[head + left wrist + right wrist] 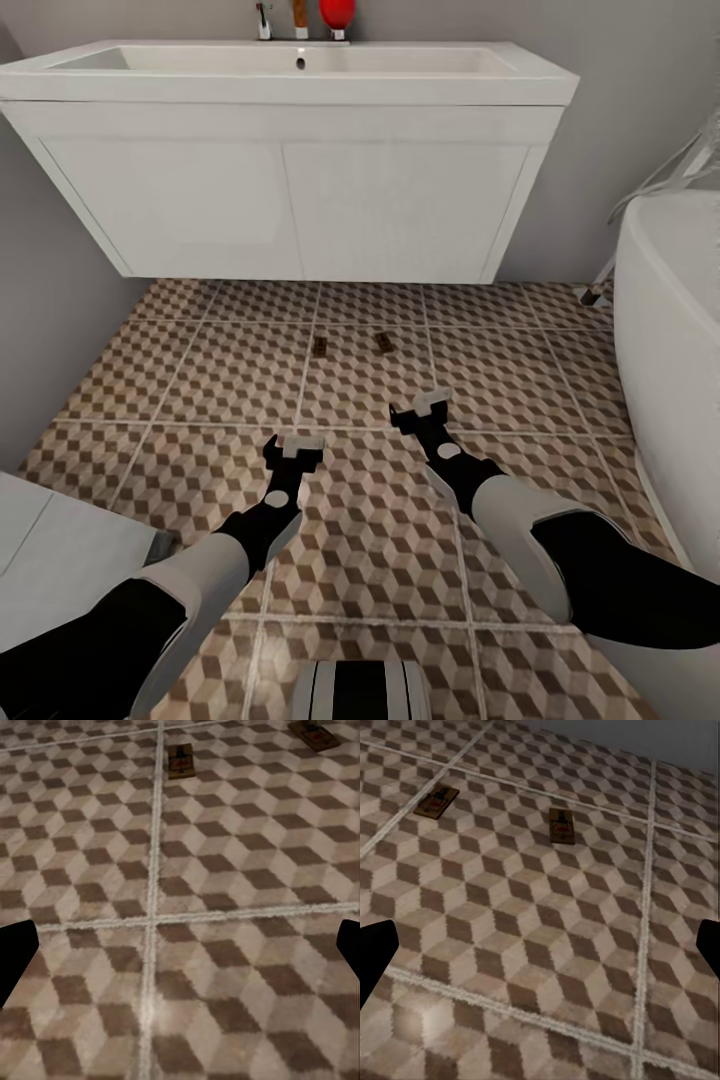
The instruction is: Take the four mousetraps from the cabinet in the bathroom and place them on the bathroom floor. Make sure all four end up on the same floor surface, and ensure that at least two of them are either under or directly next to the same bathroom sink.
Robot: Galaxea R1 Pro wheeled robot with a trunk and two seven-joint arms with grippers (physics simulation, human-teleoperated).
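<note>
so two mousetraps [320, 346] [385, 342] on floor [200, 380] near sink [290, 150]; both arms' fingers [296, 447] [421, 408] apart.

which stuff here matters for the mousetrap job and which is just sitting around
Job: left mousetrap, right mousetrap, tiled floor, sink, left gripper, right gripper, both open and empty.

Bystanders: bathtub, tap, red ball.

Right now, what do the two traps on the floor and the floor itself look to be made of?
The two traps look like tan-brown wooden boards with dark metal parts on top, matte; too small to confirm. The floor looks like glazed tile: square slabs with pale grout lines, a printed cube pattern and a soft sheen.
</note>
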